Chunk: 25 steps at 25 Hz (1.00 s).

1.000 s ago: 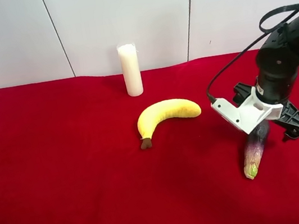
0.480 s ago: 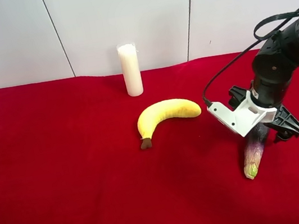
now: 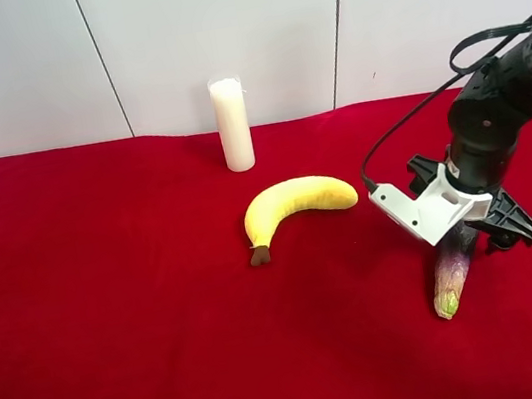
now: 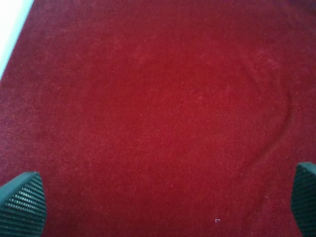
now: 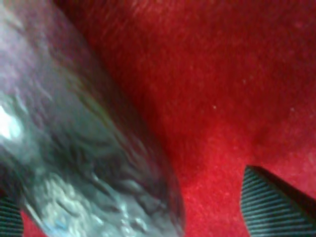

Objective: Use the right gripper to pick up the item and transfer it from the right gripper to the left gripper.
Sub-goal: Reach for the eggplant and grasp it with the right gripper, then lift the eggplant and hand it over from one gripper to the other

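Note:
The item, a slim purple eggplant (image 3: pixel 452 276) with a green tip, lies on the red cloth at the exterior high view's right. My right gripper (image 3: pixel 466 228), with its white housing, is down over the eggplant's dark end. In the right wrist view the eggplant (image 5: pixel 84 138) fills only the left part of the space between the fingers. It lies close to one ribbed fingertip (image 5: pixel 7 219), and a strip of cloth separates it from the other fingertip (image 5: pixel 276 205). The jaws stand open around it. My left gripper (image 4: pixel 163 202) is open over bare red cloth and is out of the exterior high view.
A yellow banana (image 3: pixel 292 205) lies mid-table, left of the right gripper. A white pillar candle (image 3: pixel 232 124) stands upright behind it near the back edge. The red cloth (image 3: pixel 112 315) covers the whole table, with a white wall behind.
My right arm has shifted slightly left and down onto the eggplant, and its jaws have narrowed around it. The eggplant, banana and candle have not moved.

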{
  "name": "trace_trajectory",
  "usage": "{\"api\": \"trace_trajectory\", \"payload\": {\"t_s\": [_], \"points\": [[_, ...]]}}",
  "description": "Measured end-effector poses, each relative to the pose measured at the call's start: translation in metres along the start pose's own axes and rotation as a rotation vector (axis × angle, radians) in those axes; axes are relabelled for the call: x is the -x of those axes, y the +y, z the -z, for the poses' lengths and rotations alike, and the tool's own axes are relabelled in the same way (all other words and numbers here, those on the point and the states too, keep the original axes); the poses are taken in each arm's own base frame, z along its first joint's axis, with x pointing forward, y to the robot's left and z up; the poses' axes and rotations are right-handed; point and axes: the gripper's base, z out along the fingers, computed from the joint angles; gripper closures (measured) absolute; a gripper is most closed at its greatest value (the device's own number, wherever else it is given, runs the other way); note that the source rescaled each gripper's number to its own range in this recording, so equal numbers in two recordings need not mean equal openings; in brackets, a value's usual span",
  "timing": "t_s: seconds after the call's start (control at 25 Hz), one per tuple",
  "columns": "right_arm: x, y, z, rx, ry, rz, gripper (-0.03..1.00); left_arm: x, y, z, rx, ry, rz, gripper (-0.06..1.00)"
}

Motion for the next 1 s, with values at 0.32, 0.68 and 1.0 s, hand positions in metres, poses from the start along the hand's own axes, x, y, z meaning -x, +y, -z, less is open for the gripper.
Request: {"api": "trace_trajectory", "payload": {"t_s": [0.32,0.68,1.0], "points": [[0.0018,0.0009,-0.0063,0.022,-0.006,0.005,0.38,0.0000,0.0000,0.0000,0.000,0.000,0.000,-0.06],[0.0018,0.0009,-0.0063,0.022,-0.006,0.005,0.69,0.0000,0.0000,0.0000,0.000,0.000,0.000,-0.06],[-0.0004,-0.0002,0.0015,-0.005,0.002,-0.002,0.96,0.0000,0.0000,0.0000,0.000,0.000,0.000,-0.06]]}}
